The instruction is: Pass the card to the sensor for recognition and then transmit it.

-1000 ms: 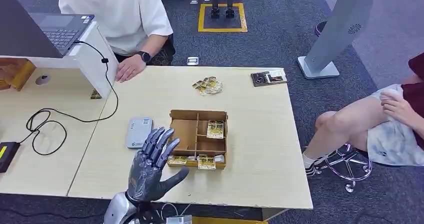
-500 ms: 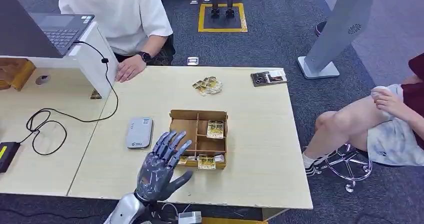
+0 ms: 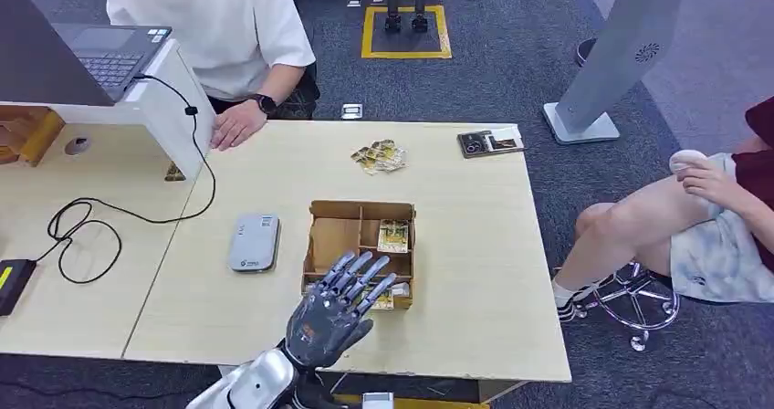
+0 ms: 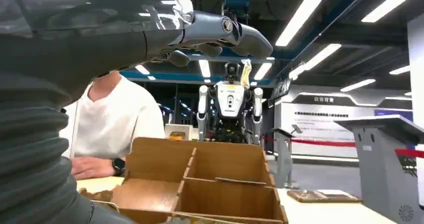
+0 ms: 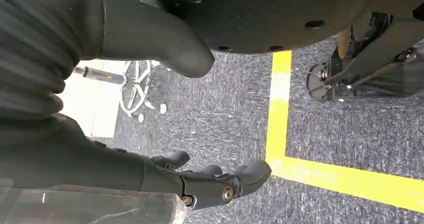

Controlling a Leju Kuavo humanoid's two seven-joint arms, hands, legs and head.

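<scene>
Left hand (image 3: 335,310) hovered with fingers spread wide, holding nothing, over the near edge of the cardboard tray (image 3: 336,238). Right hand (image 5: 210,186) hung low above grey carpet, fingers loosely apart, nothing in them. Cards (image 3: 393,235) lay flat in the tray's far right compartment, more (image 3: 382,300) along its near row, partly hidden by the fingers; grey sensor (image 3: 254,242) sat just left of the tray. Probably reaching for a card. Best done by lowering onto one card only, pinching an edge, lifting clear of the dividers, then carrying it flat over the sensor.
</scene>
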